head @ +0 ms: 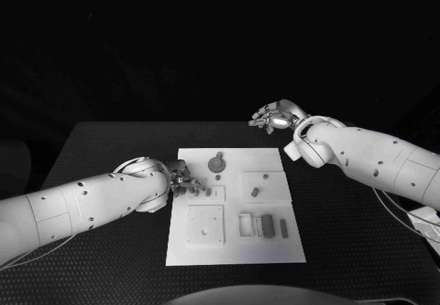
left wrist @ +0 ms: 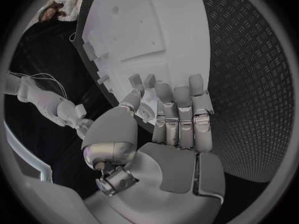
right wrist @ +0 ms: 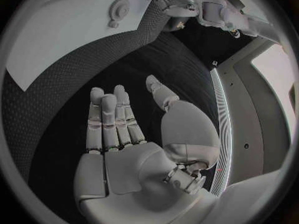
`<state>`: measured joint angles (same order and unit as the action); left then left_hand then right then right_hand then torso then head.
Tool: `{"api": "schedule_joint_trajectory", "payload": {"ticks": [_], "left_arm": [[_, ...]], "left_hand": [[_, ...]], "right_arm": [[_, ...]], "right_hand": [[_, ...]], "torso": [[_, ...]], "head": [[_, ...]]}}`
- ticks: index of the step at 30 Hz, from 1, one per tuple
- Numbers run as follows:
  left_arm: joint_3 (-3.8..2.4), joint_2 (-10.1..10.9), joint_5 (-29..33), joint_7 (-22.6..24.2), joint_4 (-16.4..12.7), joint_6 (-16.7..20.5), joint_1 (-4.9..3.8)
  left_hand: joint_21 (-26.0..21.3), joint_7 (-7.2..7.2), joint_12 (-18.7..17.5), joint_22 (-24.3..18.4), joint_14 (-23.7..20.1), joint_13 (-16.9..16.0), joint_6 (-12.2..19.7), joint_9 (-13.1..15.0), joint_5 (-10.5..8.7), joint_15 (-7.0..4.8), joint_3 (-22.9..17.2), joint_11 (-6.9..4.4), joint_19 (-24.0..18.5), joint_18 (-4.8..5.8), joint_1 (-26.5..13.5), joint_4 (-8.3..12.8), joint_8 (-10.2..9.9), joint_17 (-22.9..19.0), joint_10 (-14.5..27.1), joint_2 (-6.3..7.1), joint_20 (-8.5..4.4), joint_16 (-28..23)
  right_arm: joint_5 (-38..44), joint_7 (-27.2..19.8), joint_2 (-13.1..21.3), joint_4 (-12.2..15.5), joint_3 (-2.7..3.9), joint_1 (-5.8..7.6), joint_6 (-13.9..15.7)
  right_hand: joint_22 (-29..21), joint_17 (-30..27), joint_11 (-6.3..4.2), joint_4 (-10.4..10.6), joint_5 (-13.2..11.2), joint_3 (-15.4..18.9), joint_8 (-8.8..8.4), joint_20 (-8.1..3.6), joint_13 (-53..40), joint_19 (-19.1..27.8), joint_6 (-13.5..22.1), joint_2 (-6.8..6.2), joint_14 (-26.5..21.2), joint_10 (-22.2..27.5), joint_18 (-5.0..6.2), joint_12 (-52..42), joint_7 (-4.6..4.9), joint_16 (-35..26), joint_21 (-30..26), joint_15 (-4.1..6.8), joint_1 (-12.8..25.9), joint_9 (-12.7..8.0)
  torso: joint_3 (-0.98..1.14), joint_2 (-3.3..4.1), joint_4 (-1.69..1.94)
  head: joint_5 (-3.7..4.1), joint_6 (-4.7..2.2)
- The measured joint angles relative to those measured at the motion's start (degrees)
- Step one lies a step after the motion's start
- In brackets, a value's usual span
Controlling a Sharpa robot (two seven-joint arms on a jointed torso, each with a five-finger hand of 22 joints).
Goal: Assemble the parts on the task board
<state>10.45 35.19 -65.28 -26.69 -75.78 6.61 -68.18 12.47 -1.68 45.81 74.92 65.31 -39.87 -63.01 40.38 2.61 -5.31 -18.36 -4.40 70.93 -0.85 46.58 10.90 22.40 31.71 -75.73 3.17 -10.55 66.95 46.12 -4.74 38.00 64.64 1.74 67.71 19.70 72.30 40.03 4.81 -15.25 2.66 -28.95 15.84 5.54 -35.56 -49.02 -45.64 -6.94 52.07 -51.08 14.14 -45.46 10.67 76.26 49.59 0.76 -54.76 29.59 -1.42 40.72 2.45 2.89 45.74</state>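
two hands differ: the left hand (head: 184, 180) hovers with fingers loosely parted and nothing held, a small part (head: 208, 191) just beyond its fingertips on the task board (head: 275, 244). it should settle squarely over that part before pinching, while the right hand (head: 275, 117), open and empty, stays well apart.

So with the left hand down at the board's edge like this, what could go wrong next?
The left hand sits low over the task board's left edge, fingers close to small parts; a sideways move could knock them or shift the board. It holds nothing yet, and a pick may fail unnoticed. The right hand hovers open beyond the board's far corner, too far away to steady it.
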Motion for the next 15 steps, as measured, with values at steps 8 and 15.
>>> {"api": "schedule_joint_trajectory", "payload": {"ticks": [8, 15], "left_arm": [[-0.03, 0.47, 0.06, 0.01, 0.15, 0.79, -0.03], [-0.18, 1.19, 1.98, 0.87, -0.19, 2.05, 0.01]], "left_hand": [[-0.08, -0.01, 0.00, 0.00, -0.01, -0.09, -0.02, 0.11, 0.00, -0.01, 0.00, 0.00, 0.00, 0.00, -0.15, 0.00, -0.28, 0.00, 0.00, 0.15, 0.00, 0.00], [-1.17, -1.27, -1.00, -0.01, -1.19, -0.06, 1.65, -0.34, 0.00, -0.10, -0.60, 0.87, -1.05, 0.00, 0.22, -0.19, -1.91, -0.25, 1.69, 0.83, -0.19, -0.90]], "right_arm": [[-0.05, 0.00, 0.03, -0.01, 0.00, 0.00, -0.01], [-0.07, 0.00, 0.02, -0.03, 0.00, 0.00, -0.02]], "right_hand": [[-0.01, 0.00, 0.00, 0.00, 0.00, 0.00, 0.00, 0.00, 0.06, 0.00, 0.01, 0.00, -0.05, 0.00, -0.01, 0.00, 0.00, 0.00, 0.00, -0.06, 0.00, 0.00], [-0.01, 0.01, 0.00, 0.00, 0.00, 0.00, 0.00, 0.00, 0.11, 0.00, 0.10, 0.00, -0.06, 0.00, -0.01, -0.22, -0.10, 0.00, 0.00, -0.07, 0.00, 0.00]], "torso": [[-0.02, 0.00, 0.02], [-0.04, 0.01, 0.03]], "head": [[0.01, -0.05], [0.04, -0.05]]}}
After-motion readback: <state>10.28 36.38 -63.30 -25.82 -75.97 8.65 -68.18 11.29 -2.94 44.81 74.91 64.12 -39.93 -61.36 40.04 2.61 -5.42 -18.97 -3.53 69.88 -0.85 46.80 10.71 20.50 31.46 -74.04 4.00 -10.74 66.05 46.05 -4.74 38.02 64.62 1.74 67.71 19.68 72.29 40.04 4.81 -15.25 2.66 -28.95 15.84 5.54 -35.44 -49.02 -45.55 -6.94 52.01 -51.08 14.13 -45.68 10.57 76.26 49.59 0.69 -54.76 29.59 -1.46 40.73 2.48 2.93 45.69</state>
